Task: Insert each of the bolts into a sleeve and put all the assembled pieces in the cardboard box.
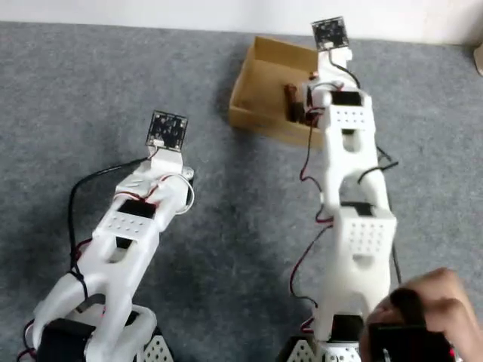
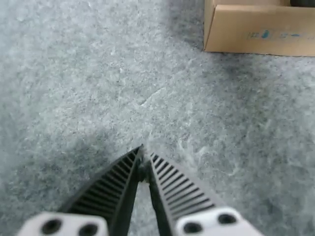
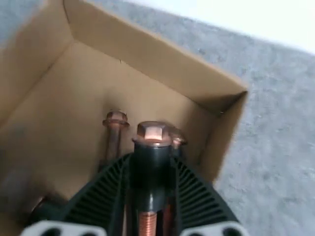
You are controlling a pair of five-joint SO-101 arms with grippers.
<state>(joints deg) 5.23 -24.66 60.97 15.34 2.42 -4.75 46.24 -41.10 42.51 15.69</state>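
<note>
The left arm [image 1: 128, 226] stands at the near left over a grey mat [image 1: 226, 226]. The left gripper [image 2: 142, 160] points down at the mat, its ribbed fingers [image 2: 108, 189] pressed together at the tips with nothing between them. The mat around it is bare on all sides, and a wide open stretch runs to the right and far towards the cardboard box [image 1: 260, 83].

The box sits at the far middle, well apart from the left gripper, with its near wall facing that open stretch and its top open. The right arm [image 1: 351, 173] reaches from the near right straight out to the box's right part. The right gripper [image 3: 150, 164] hangs over the inside of the box, clamped on a black sleeve [image 3: 147, 172]. A copper bolt [image 3: 149, 132] runs through the sleeve, its hex head sticking out past the fingertips.

On the box floor beyond lies a second bolt [image 3: 115, 129], and a third bolt head [image 3: 176, 137] shows just behind the held one. The box's right wall stands close beside the gripper.
</note>
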